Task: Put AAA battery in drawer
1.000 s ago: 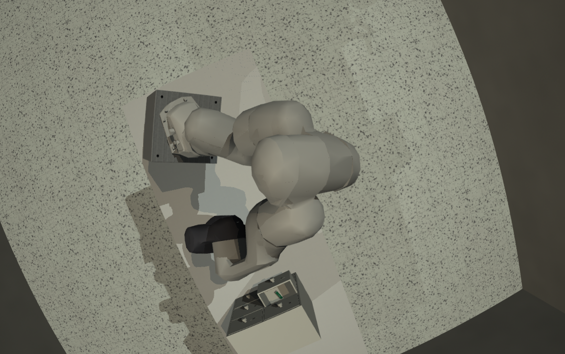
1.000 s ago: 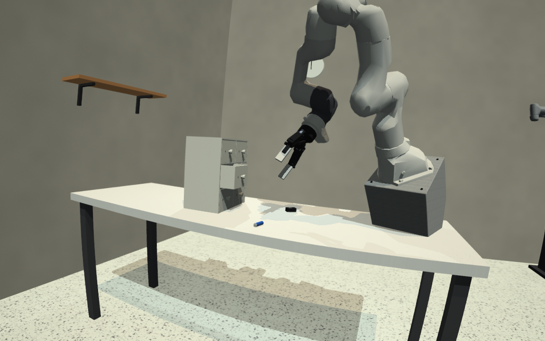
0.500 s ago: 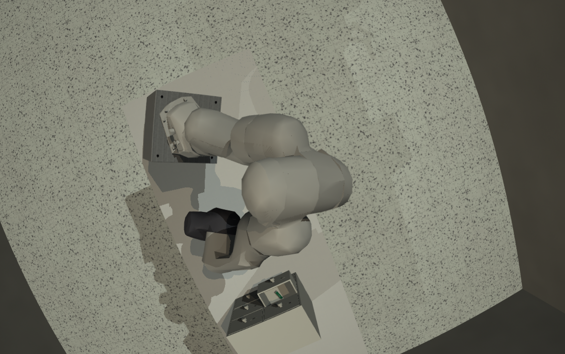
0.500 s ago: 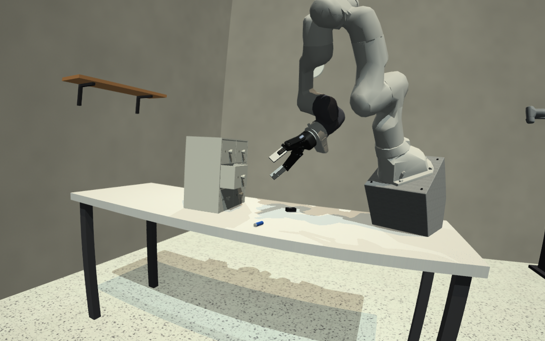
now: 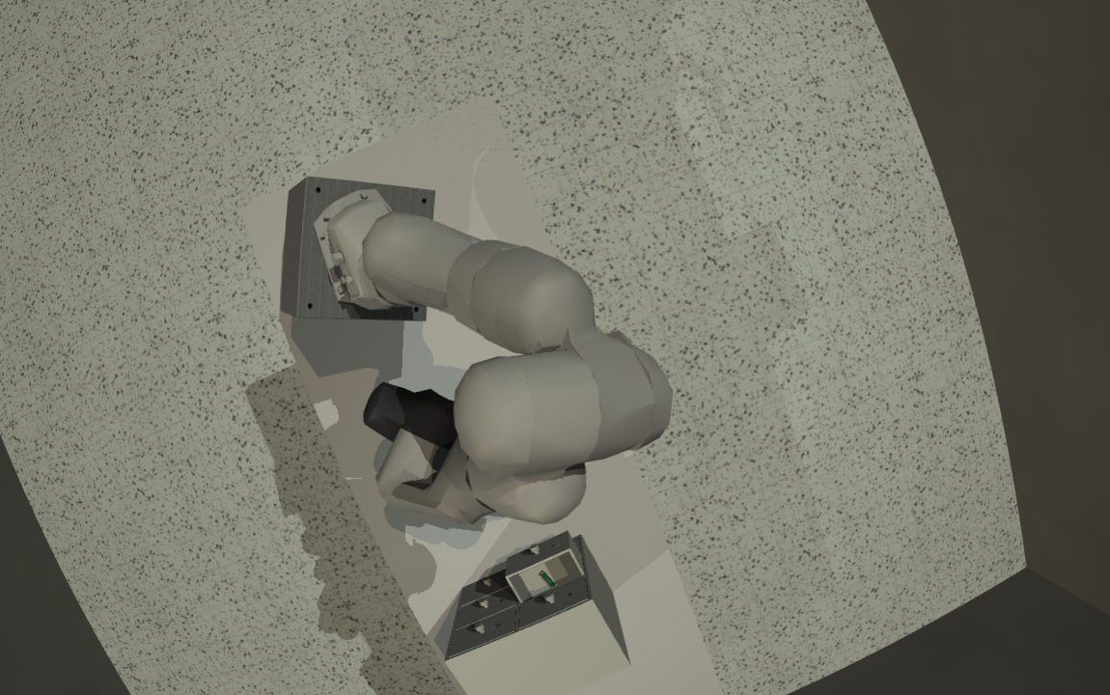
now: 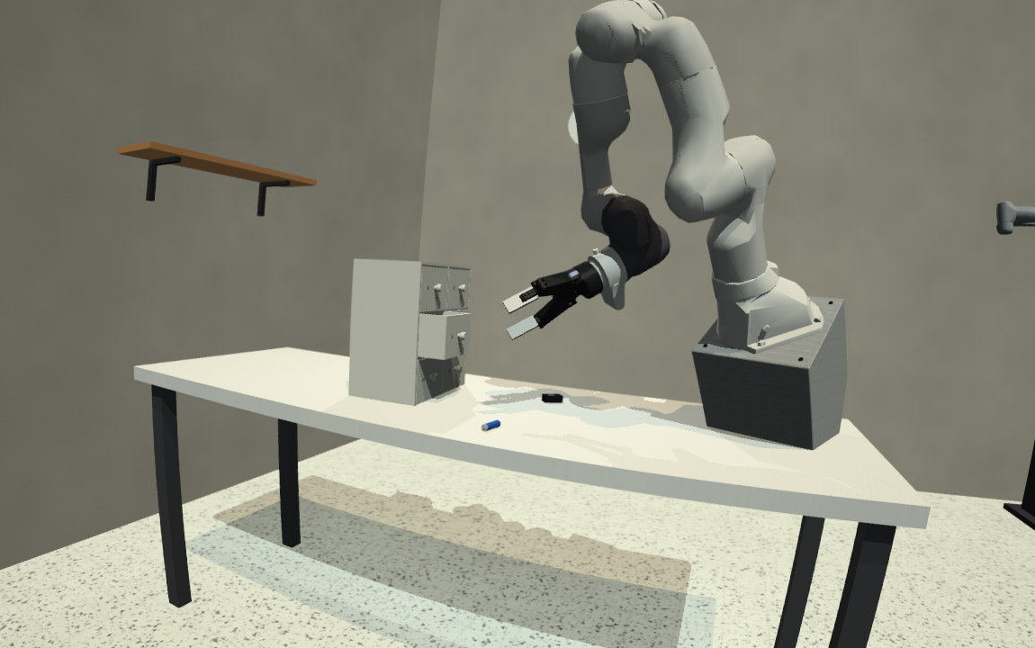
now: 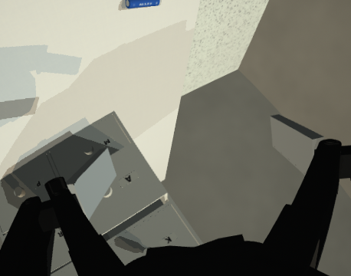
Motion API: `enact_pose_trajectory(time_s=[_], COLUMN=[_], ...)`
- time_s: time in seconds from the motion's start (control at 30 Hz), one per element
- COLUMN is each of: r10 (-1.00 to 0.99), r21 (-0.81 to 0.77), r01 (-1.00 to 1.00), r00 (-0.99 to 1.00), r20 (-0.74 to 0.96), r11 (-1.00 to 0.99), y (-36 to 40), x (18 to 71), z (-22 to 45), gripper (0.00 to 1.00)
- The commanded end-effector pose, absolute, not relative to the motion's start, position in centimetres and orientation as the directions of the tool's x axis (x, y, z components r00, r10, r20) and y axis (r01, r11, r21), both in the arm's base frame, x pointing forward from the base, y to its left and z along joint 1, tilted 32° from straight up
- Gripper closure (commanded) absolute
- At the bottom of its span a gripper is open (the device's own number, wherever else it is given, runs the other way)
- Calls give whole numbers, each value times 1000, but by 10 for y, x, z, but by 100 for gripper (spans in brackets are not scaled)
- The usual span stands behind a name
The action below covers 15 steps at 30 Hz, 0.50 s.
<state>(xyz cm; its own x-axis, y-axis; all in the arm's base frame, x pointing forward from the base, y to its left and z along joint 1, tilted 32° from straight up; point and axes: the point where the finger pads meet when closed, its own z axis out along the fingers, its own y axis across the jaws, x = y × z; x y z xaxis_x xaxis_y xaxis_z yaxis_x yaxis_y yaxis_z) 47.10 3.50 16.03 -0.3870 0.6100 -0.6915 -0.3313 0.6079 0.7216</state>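
Note:
The small grey chest [image 6: 404,330] stands on the white table, and it also shows in the top view [image 5: 533,600]. One drawer is pulled partly out, seen from the side as the middle drawer [image 6: 442,334]. A small green battery [image 5: 546,577] lies inside it. My gripper [image 6: 513,318] is open and empty. It hangs in the air a short way in front of the chest, level with the open drawer, fingers pointing at it. In the wrist view the chest is at the lower left, partly behind the left finger. The arm hides the gripper in the top view.
A blue battery [image 6: 490,424] lies on the table near the front edge, also in the wrist view [image 7: 142,2]. A small black object [image 6: 551,397] lies on the table below my gripper. My grey mounting block [image 6: 770,378] stands at the right end. A wooden shelf [image 6: 215,165] hangs on the wall.

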Motion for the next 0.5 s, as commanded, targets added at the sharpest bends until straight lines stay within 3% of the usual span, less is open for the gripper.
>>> enact_pose_trajectory(time_s=[0.0, 0.03, 0.47], r10=[558, 563, 536], r21=[629, 603, 547], r01=[-378, -326, -203], r00=[-292, -215, -111], r20=[-777, -798, -837], r11=[679, 728, 812], y=[33, 19, -7], x=[477, 483, 486], z=[165, 156, 134], gripper=[0, 0, 0])
